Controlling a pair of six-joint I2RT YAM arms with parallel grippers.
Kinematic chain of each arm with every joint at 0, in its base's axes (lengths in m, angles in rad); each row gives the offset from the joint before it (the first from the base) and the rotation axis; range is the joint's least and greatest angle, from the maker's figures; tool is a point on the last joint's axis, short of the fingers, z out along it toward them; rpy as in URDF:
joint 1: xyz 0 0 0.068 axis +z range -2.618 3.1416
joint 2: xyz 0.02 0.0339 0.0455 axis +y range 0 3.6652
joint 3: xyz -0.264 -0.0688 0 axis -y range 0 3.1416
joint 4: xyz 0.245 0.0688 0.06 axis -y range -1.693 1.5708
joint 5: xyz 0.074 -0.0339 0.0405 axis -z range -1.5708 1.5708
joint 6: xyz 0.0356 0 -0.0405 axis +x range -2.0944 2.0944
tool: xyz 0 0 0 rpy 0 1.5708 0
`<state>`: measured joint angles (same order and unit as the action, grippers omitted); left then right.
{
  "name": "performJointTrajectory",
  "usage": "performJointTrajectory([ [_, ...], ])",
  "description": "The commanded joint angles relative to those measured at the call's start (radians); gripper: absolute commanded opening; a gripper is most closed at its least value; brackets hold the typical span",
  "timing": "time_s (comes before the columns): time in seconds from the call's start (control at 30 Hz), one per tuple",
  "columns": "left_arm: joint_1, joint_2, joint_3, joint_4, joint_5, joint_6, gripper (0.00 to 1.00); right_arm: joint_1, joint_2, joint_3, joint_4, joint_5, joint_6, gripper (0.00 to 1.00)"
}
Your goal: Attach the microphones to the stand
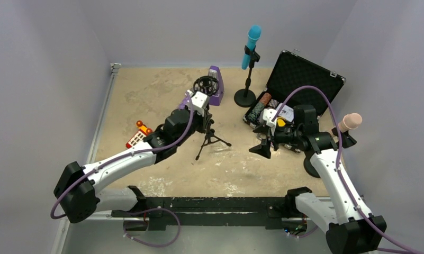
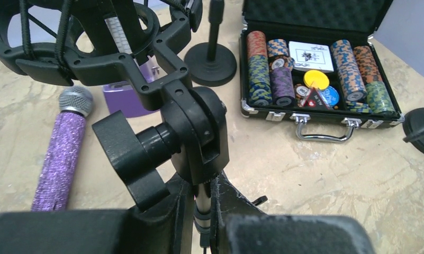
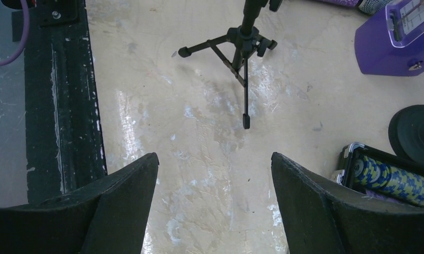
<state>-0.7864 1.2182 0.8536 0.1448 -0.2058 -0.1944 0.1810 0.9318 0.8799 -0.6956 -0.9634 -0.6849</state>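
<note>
Blue microphone (image 1: 252,38) sits in the clip of the round-base stand at the back. The pink microphone (image 1: 351,121) looks mounted on the right-hand stand, though the arm hides its clip. That leaves the purple microphone (image 2: 56,159). It lies flat on the table (image 3: 199,121), grey mesh head pointing away, just beside the metronome (image 2: 126,98) and left of the tripod stand (image 1: 212,138). Left gripper (image 2: 201,211) is clamped on the tripod's thin pole, right under the tilt joint, with the empty shock mount (image 2: 93,58) above it. Right gripper (image 3: 214,169) is spread wide with nothing in it, hovering over bare table in front of the poker chip case (image 2: 326,117). Handling guess: the mic is a rigid tube, moderate weight, probably head-heavy. The glitter sleeve should give decent friction, but the round body will roll if nudged from the side. I'd grab mid-barrel or a bit toward the head, jaws across the diameter. Stay off the mesh, which dents and gives no flat to bite on. Leave the tail end free, since that's what goes into the mount ring. The elastic cords in the mount will flex and the tripod looks light and tippy, so the left's hold on the pole is worth having during insertion. The mic is on the left arm's side, so the right has a long reach.
</note>
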Motion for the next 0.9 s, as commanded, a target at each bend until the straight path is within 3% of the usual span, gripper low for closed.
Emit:
performJointTrajectory([
  [0.0,-0.060,0.019,-0.027,0.220,-0.108,0.031,0.00,-0.011,-0.006,0.001,-0.004,-0.032,-0.017,0.81],
  [0.07,-0.076,0.040,-0.042,0.220,-0.110,0.018,0.00,-0.014,-0.003,0.001,-0.006,-0.029,-0.019,0.81],
  [0.17,-0.094,0.051,-0.073,0.220,-0.098,-0.006,0.11,-0.018,0.002,0.001,-0.010,-0.031,-0.022,0.81],
  [0.4,-0.106,-0.060,-0.152,0.162,-0.040,-0.045,0.59,-0.033,0.004,0.000,-0.013,-0.040,-0.026,0.81],
  [0.5,-0.105,-0.158,-0.191,0.101,0.003,-0.031,0.72,-0.039,0.006,0.001,-0.015,-0.043,-0.027,0.81],
  [0.63,-0.099,-0.343,-0.251,-0.013,0.052,0.010,0.79,-0.043,0.003,0.001,-0.019,-0.047,-0.031,0.81],
  [0.73,-0.055,-0.469,-0.294,-0.116,0.011,0.009,0.85,-0.046,0.001,0.002,-0.022,-0.050,-0.034,0.81],
  [0.87,0.179,-0.536,-0.317,-0.210,0.099,-0.098,0.87,-0.048,0.002,0.005,-0.028,-0.054,-0.040,0.81],
])
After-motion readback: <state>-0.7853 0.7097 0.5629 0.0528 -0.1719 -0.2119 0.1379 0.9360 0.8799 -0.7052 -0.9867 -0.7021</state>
